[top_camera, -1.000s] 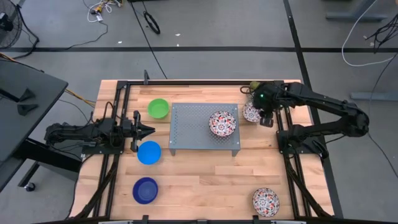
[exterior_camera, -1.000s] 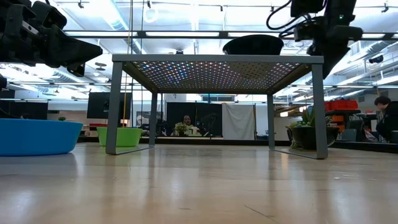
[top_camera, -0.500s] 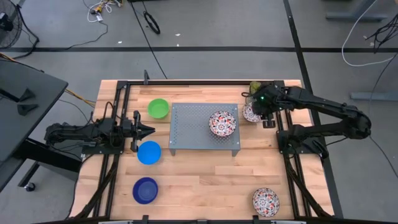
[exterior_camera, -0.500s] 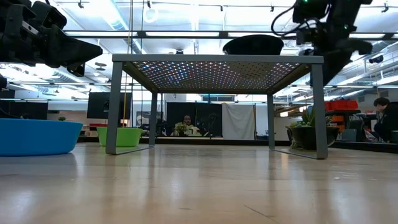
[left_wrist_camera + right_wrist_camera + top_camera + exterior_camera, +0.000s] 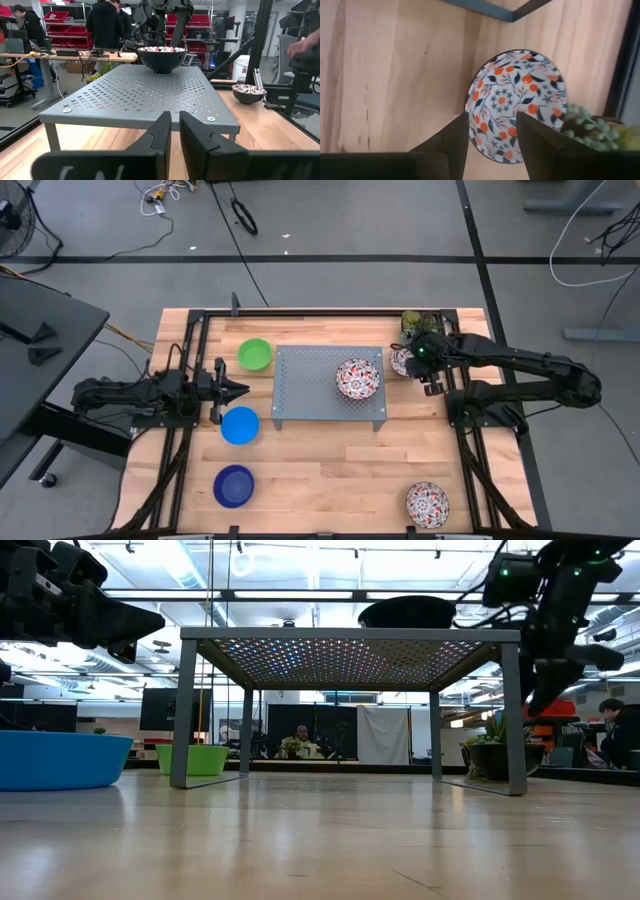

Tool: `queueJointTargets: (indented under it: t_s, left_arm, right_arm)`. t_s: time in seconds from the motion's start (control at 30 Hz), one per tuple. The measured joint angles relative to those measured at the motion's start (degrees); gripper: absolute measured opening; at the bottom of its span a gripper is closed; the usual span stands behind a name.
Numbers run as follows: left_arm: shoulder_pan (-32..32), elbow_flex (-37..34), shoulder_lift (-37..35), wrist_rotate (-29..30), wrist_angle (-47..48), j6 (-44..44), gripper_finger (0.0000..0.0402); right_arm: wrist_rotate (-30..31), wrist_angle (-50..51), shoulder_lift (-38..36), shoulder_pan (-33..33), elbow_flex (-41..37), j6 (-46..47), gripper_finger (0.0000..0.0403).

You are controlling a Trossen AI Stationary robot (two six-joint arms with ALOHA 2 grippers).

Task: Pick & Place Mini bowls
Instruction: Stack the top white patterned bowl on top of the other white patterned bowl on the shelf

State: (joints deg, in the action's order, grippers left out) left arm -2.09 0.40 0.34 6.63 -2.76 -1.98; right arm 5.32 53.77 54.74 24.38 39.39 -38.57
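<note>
in the high view's lower right we see a floral bowl [image 5: 427,503] on the worktop [image 5: 330,470], then the dark blue [image 5: 233,486], light blue [image 5: 240,425] and green [image 5: 254,354] bowls at left. our left gripper [image 5: 240,389] waits, fingers nearly together. a floral bowl [image 5: 357,378] sits on the stand [image 5: 310,385]. upper right, our right gripper [image 5: 492,131], fingers apart, hangs over the third floral bowl [image 5: 517,102] beside the plant [image 5: 592,127].
</note>
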Motion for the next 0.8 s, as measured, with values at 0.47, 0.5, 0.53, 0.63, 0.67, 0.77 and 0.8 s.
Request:
queueJointTargets:
  t_s: [0.47,0.5,0.53,0.63,0.67,0.77,0.8]
  left_arm:
    - [-0.02,0.02,0.02,0.00,0.00,0.00,0.0044]
    - [-0.02,0.02,0.02,-0.02,0.00,0.00,0.0044]
    - [-0.01,0.01,0.01,0.00,0.00,0.00,0.0044]
    - [-0.02,0.01,0.02,-0.01,0.00,0.00,0.0044]
    - [-0.01,0.00,0.00,-0.02,0.00,0.00,0.0044]
    - [-0.01,0.02,0.01,0.00,0.00,0.00,0.0044]
    - [0.00,0.00,0.00,-0.02,0.00,0.00,0.0044]
  right_arm:
    - [-0.13,-5.71,0.02,0.00,-6.10,0.09,0.0164]
    - [-0.28,-6.04,0.02,0.00,-6.51,0.09,0.0164]
    - [-0.34,-6.27,0.02,0.00,-6.93,0.09,0.0164]
    - [-0.35,-6.59,0.04,0.00,-8.11,0.02,0.0164]
    - [-0.33,-6.67,0.07,0.00,-8.34,-0.10,0.0164]
    - [-0.31,-7.15,0.41,0.00,-8.48,-0.50,0.0164]
    - [-0.31,-7.58,0.52,0.00,-8.48,-0.50,0.0164]
